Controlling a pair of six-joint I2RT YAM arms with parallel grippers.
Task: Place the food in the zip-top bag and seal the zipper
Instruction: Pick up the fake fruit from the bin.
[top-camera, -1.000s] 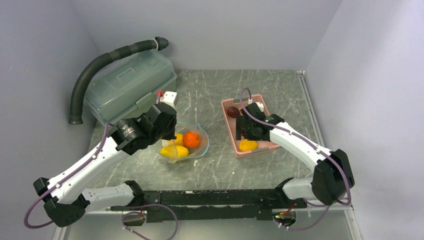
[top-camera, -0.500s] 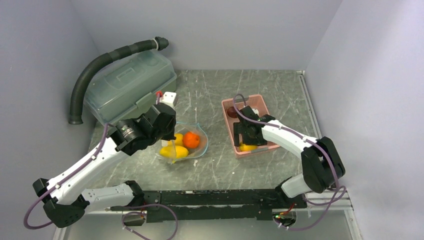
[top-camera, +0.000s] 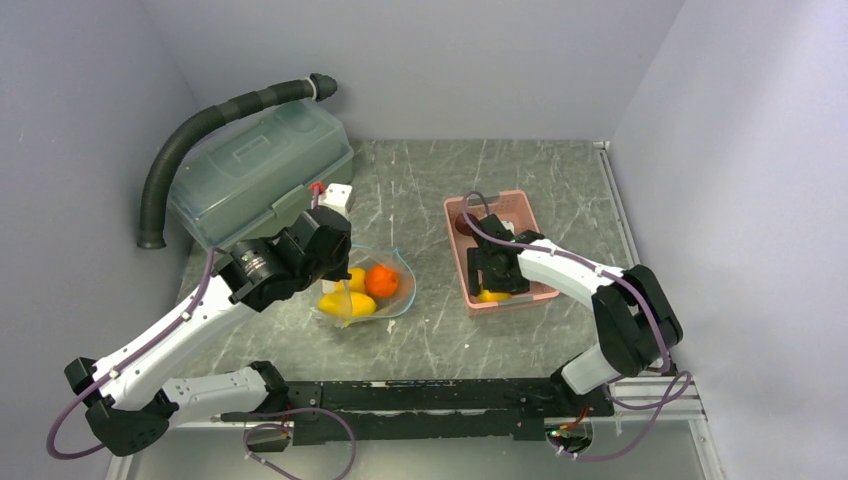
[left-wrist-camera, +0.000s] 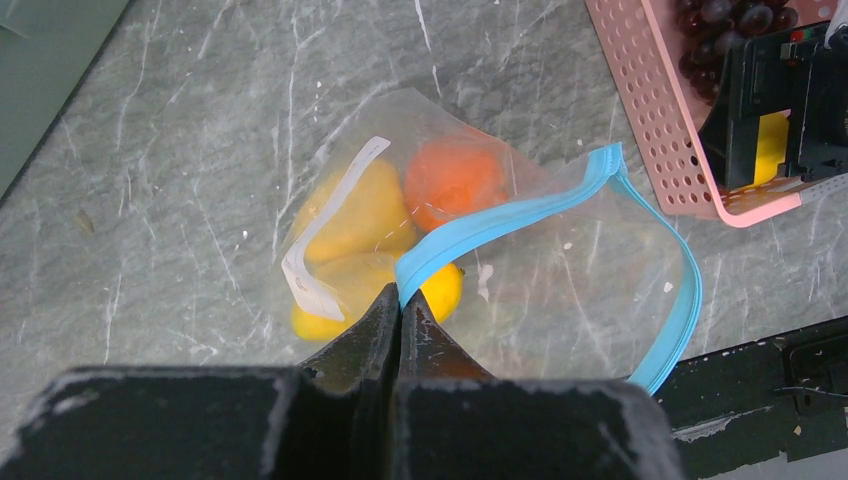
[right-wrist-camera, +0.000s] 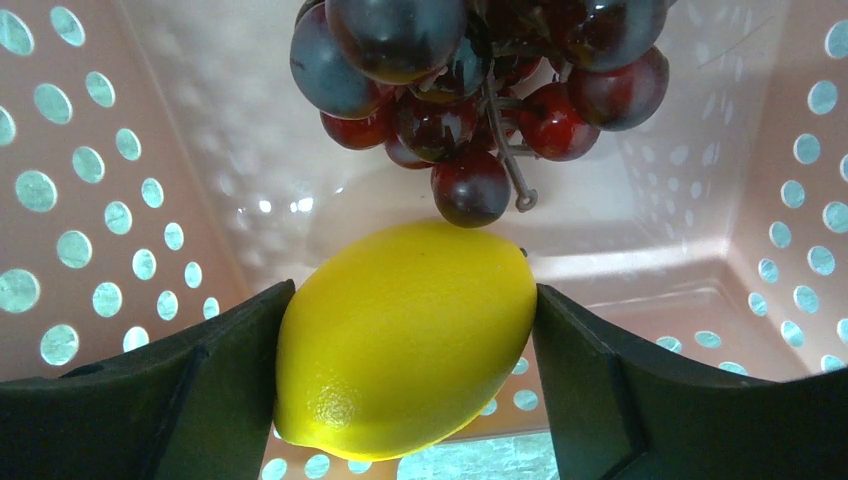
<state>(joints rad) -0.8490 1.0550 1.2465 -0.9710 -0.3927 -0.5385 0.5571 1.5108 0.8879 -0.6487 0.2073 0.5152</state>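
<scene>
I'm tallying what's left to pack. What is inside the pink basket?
A yellow lemon between the right fingers, a grape bunch beyond it, a dark round fruit in the far corner. The right arm hides the middle of the pink basket.

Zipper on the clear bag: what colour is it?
The zipper is light blue; left wrist view shows it best.

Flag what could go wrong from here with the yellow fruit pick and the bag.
Right end effector holds the smooth, rounded yellow fruit by its sides; it could squirt out on lift.
Grape bunch lies close beside it and may snag.
Left end effector pinches only the zipper; the floppy bag mouth may sag shut.
</scene>
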